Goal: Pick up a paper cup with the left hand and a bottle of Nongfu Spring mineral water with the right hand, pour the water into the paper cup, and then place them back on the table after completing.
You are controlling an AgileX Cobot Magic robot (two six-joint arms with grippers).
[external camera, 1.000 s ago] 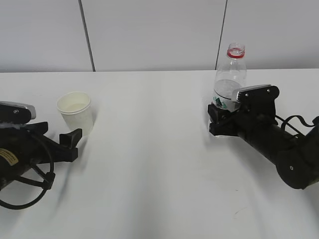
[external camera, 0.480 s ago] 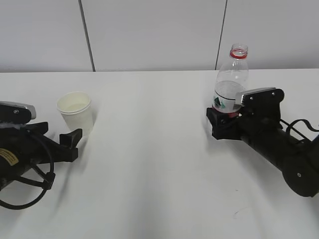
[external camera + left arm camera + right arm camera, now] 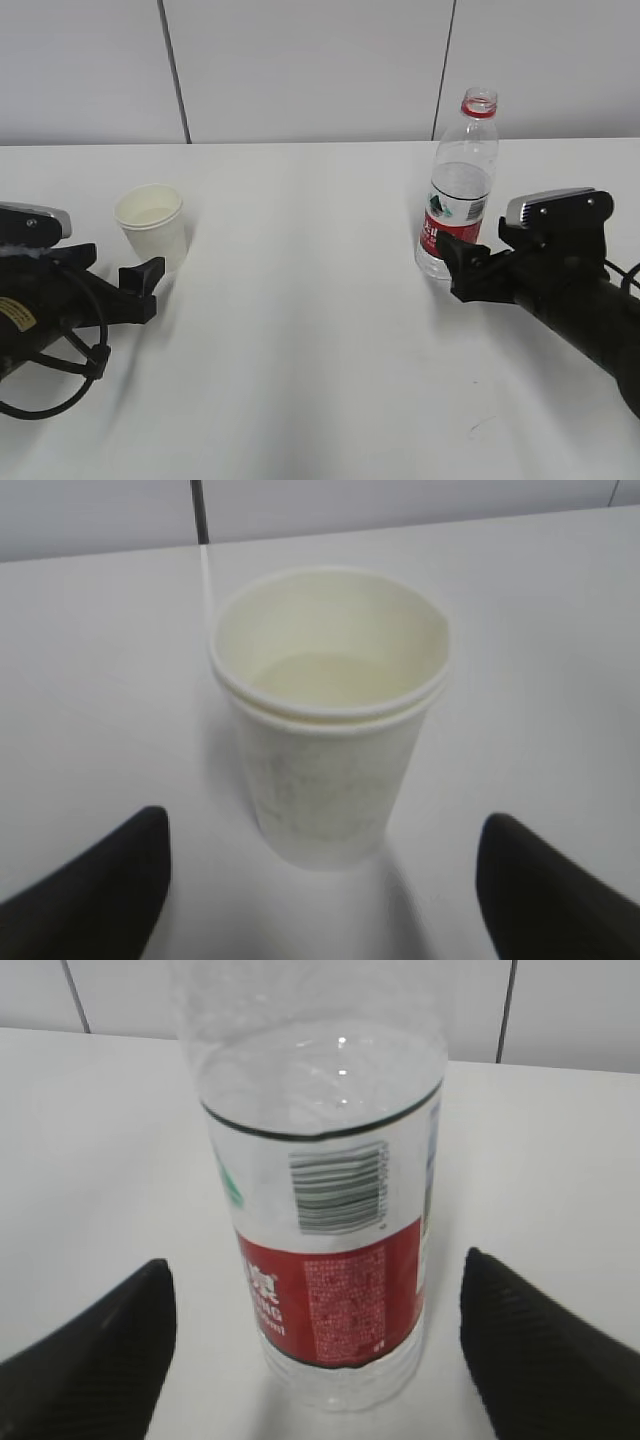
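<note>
The white paper cup (image 3: 152, 226) stands upright on the white table (image 3: 300, 300) at the left, with clear water in it; it fills the left wrist view (image 3: 330, 710). My left gripper (image 3: 150, 283) is open just in front of it, apart from it, its fingertips (image 3: 100, 880) on either side. The Nongfu Spring bottle (image 3: 457, 190), uncapped with a red label, stands upright at the right and shows in the right wrist view (image 3: 320, 1190). My right gripper (image 3: 455, 262) is open, just in front of the bottle and not touching it.
A pale wall with dark vertical seams (image 3: 172, 70) stands behind the table's far edge. Black cables (image 3: 60, 370) loop beside the left arm.
My right gripper has let go of the bottle and drawn back to the right and toward the front. The bottle stays standing. The left arm and the cup have not moved.
</note>
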